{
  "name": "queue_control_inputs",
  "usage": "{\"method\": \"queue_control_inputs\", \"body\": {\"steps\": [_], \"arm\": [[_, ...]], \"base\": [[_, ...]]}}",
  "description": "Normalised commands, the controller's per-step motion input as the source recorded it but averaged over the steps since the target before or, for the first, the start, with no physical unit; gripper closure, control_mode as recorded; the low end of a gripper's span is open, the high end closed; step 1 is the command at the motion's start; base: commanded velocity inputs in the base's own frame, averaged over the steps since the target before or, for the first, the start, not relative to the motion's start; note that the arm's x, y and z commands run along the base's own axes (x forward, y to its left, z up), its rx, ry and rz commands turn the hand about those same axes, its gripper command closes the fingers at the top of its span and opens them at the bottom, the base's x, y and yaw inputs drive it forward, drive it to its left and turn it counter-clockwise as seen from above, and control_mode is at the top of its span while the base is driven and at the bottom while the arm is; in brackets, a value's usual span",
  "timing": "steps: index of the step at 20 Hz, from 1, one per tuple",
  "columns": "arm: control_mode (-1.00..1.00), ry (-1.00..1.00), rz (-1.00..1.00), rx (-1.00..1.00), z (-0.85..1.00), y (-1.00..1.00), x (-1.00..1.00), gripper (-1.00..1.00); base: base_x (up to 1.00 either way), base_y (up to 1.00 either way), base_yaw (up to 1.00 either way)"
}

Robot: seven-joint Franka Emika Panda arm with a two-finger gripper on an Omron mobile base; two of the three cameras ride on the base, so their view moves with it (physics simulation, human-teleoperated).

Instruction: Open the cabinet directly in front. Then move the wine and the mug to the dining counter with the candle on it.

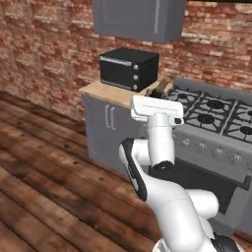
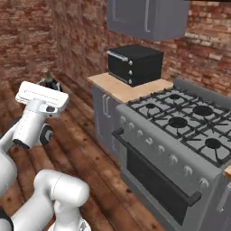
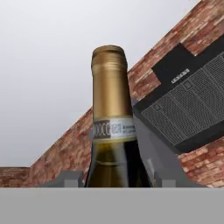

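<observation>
The tool [image 3: 114, 183] is clamped on the wine [image 3: 113, 131]: in the hand view the bottle rises straight up between the two dark finger tips, its tan foil neck and pale neck label filling the middle of the frame. The hold sits low on the glass shoulder, which keeps the bottle running along the hand's own axis, a sensible way to carry a tall, slim thing without it swinging. Behind the bottle, tilted with the hand, are the brick wall, a pale ceiling and the dark range hood [image 3: 188, 100].

In the left base view the white hand [image 1: 156, 112] is raised in front of the stove [image 1: 211, 123], with a dark bit of the bottle [image 1: 160, 90] just above it. In the right base view the hand [image 2: 41, 101] is out over the wooden floor, well apart from the stove.

The grey cabinet [image 1: 140, 18] hangs above a black toaster oven [image 1: 129, 68] on a small tan counter [image 1: 106, 92]; its doors look shut here. No candle, mug or dining counter can be made out, so the bottle is judged to be in transit, carried toward the dining counter, with the mug yet to be fetched.
</observation>
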Motion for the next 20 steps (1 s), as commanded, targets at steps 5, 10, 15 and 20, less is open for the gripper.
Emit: {"method": "queue_control_inputs", "body": {"steps": [5, 10, 15, 20], "arm": [[1.00, 0.00, 0.00, 0.00, 0.00, 0.00, 0.00, 1.00], [1.00, 0.00, 0.00, 0.00, 0.00, 0.00, 0.00, 1.00], [1.00, 0.00, 0.00, 0.00, 0.00, 0.00, 0.00, 1.00], [1.00, 0.00, 0.00, 0.00, 0.00, 0.00, 0.00, 1.00]], "base": [[-0.05, 0.00, 1.00], [-0.07, 0.01, 0.98], [-0.02, 0.02, 0.81], [0.00, 0.00, 0.70]]}}
